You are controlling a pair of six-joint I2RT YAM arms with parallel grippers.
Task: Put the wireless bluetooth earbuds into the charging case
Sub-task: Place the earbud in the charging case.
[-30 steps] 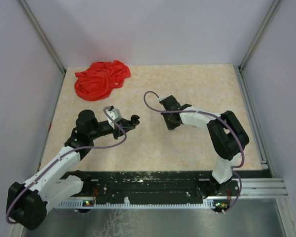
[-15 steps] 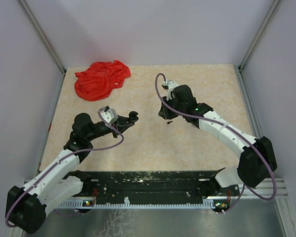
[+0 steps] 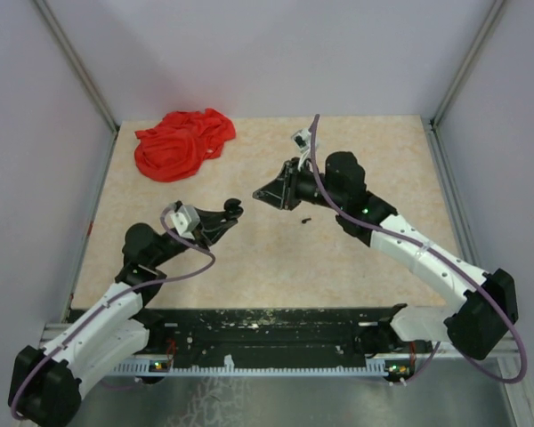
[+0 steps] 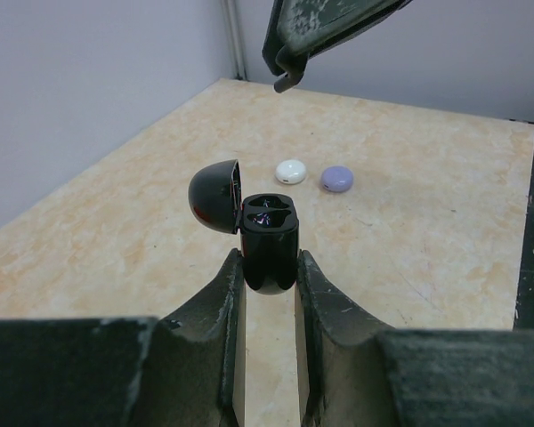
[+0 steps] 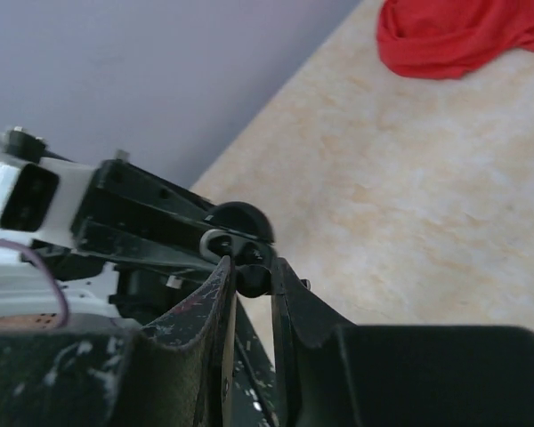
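A white rounded thing and a lavender one (image 4: pixel 336 179) lie side by side, not quite touching, on the table (image 4: pixel 409 267). In the left wrist view they sit just above the middle of the frame. In front of them stands the black charging case (image 4: pixel 269 233), upright, its round lid swung open to the left and both sockets showing.

The left gripper (image 3: pixel 224 213) has the case clamped by its lower body, one finger on each side. Its arm rises from the lower left of the overhead view, bends at the elbow and reaches toward the centre.

The right arm stretches long from the lower right, up and leftward. Its wrist is turned so that the right gripper (image 3: pixel 260 192) points left and slightly down at the open case, close to it but apart. Its fingers are pressed almost together. I can't tell whether anything is pinched between them.

Just below that gripper a tiny black piece (image 3: pixel 304 219) lies on the table, too small to make out. A red cloth (image 3: pixel 182 142) sits crumpled in the upper left.
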